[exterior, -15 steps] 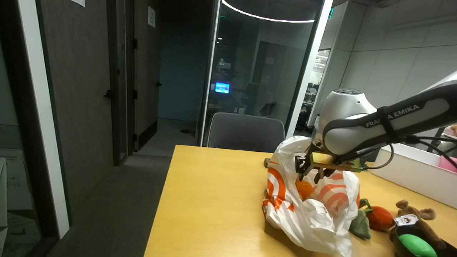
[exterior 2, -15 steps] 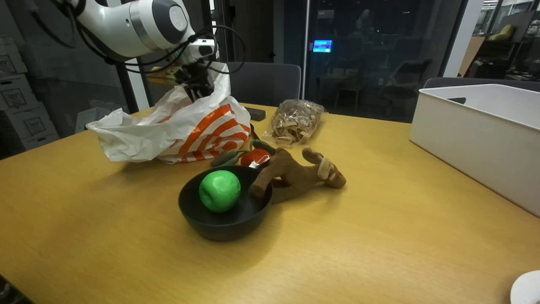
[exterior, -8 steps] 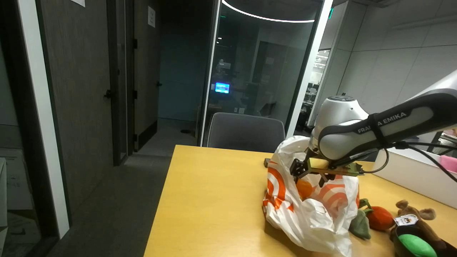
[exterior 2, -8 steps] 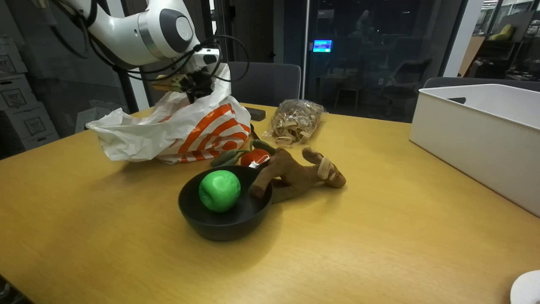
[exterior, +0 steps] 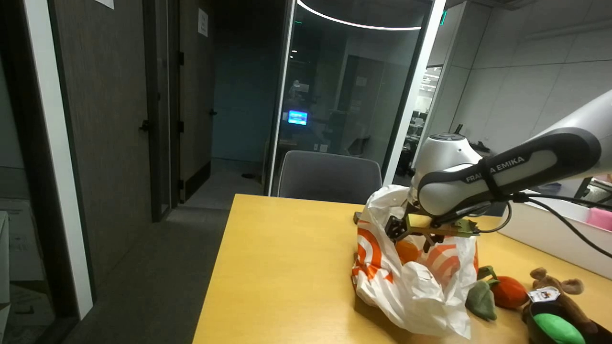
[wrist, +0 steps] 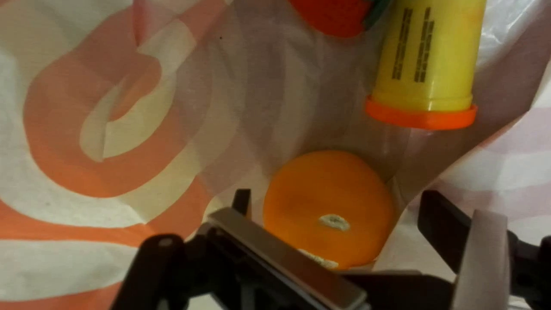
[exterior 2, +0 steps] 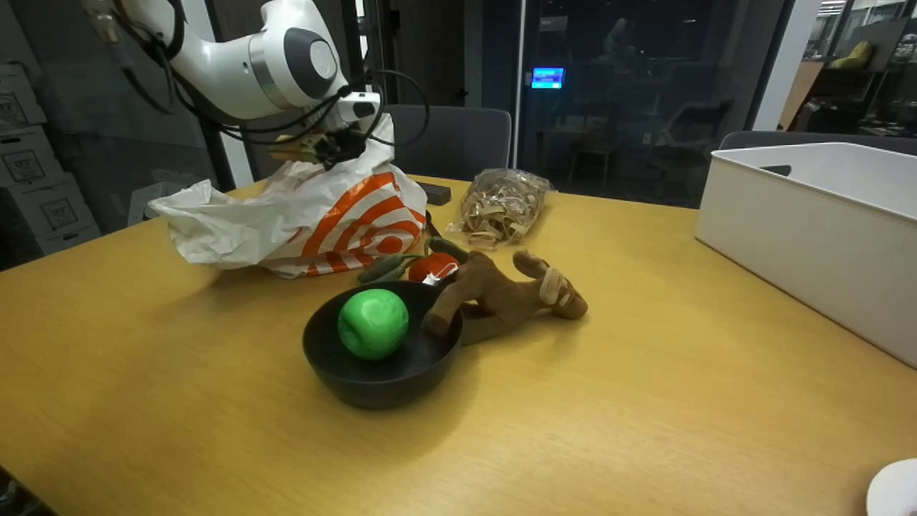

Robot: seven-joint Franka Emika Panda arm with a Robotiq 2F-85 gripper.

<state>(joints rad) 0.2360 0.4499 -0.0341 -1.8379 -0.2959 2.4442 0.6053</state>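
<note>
My gripper [wrist: 338, 212] is open and empty at the mouth of a white plastic bag [exterior: 425, 291] with orange-red rings, which lies on the table. In the wrist view an orange ball-shaped fruit [wrist: 329, 189] with pale patches sits in the bag, between the spread fingers in that view. I see no clear contact with it. The fruit also shows in an exterior view [exterior: 407, 252], just below the gripper [exterior: 412, 241]. Deeper in the bag are a yellow tub [wrist: 426, 60] with an orange lid and a red thing with green [wrist: 333, 15], cut off by the frame edge. In an exterior view the bag [exterior 2: 358, 222] hides the fingertips.
A black bowl [exterior 2: 380, 387] holds a green apple [exterior 2: 372, 324]. A brown plush animal [exterior 2: 509, 290] leans on it. A red plush vegetable [exterior 2: 433, 266] with green leaves lies by the bag. A clear bag of tan bands [exterior 2: 501, 208] and a white bin [exterior 2: 802, 236] stand farther off.
The arm has moved down and sideways, leftward in one exterior view and rightward in the other exterior view. The gripper is lower at the bag's mouth, and the bag's upper edge has shifted slightly.
</note>
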